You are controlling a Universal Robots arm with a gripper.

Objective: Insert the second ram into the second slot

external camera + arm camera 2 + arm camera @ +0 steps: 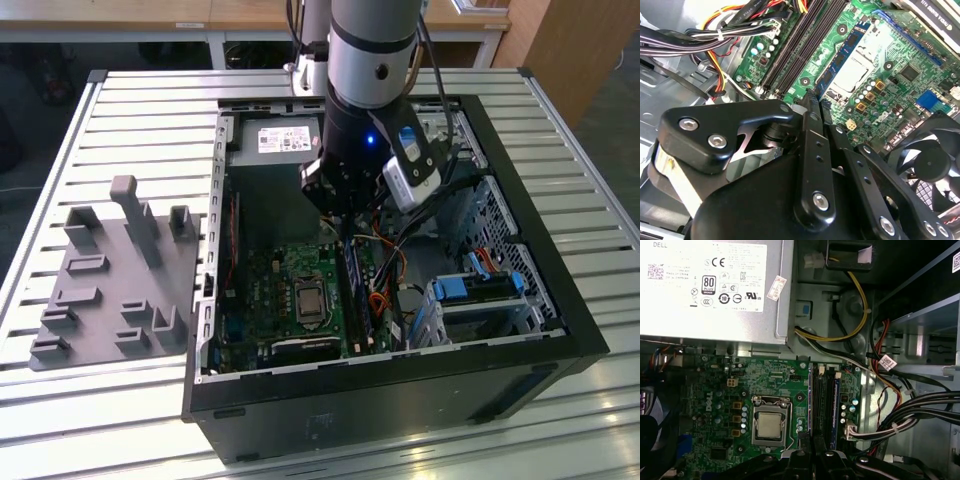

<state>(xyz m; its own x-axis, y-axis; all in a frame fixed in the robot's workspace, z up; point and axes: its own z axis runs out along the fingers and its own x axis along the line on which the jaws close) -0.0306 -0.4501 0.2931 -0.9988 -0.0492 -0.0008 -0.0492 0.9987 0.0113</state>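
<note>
- Your end effector (342, 225) sits low inside the PC case (400, 410), tips just above the motherboard (715, 390).
- The second ram (845, 55) stands on edge, running straight out from the tips with its near end right at them and the CPU socket (856, 75) just beside it.
- You can't tell whether the end effector is spread or pinching.
- It's also unclear whether the stick is seated.

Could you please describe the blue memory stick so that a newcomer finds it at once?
Look inside the open computer case at the green motherboard. Beside the silver processor, the blue ram stick stands on edge. Its neighbours are long black slots; unlike them, it is blue and carries dark chips.
</note>
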